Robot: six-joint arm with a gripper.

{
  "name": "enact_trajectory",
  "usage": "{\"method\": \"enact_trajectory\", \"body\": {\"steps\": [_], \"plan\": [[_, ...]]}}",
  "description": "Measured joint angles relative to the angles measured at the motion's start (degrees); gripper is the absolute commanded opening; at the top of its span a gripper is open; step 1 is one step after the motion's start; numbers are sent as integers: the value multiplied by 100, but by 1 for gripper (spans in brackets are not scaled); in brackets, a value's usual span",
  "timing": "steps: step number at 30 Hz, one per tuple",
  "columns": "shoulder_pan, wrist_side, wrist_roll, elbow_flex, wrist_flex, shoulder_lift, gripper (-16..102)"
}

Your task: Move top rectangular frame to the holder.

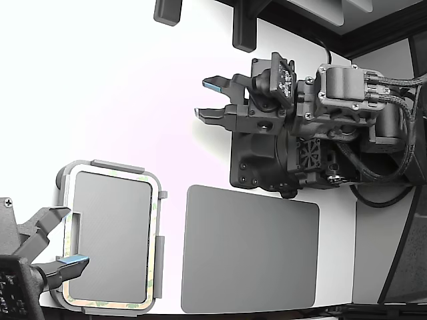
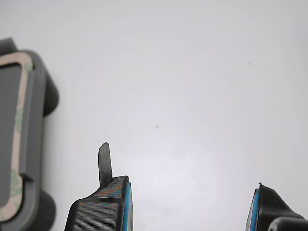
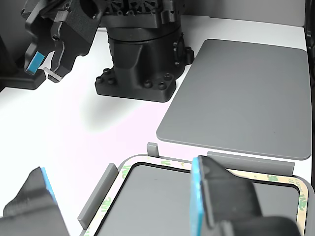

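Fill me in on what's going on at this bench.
The rectangular frame already lies in the light grey holder, ringing a dark grey inset. The arm carrying the wrist camera has its end effector open and empty above bare white table, away from the holder. A second arm's end effector sits at the holder's edge, jaws apart, gripping nothing visible. A flat dark grey mat lies beside the holder.

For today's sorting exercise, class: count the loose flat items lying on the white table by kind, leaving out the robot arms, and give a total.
Beige-tan rectangular frame with greenish mottling: 1
Light grey rounded plastic holder tray with raised tabs: 1
Dark grey flat solid mat: 1
Total: 3
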Motion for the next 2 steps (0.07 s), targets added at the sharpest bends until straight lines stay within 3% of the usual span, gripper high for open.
{"method": "enact_trajectory", "body": {"steps": [2], "plan": [[0, 0, 0, 0, 0, 0, 100]]}}
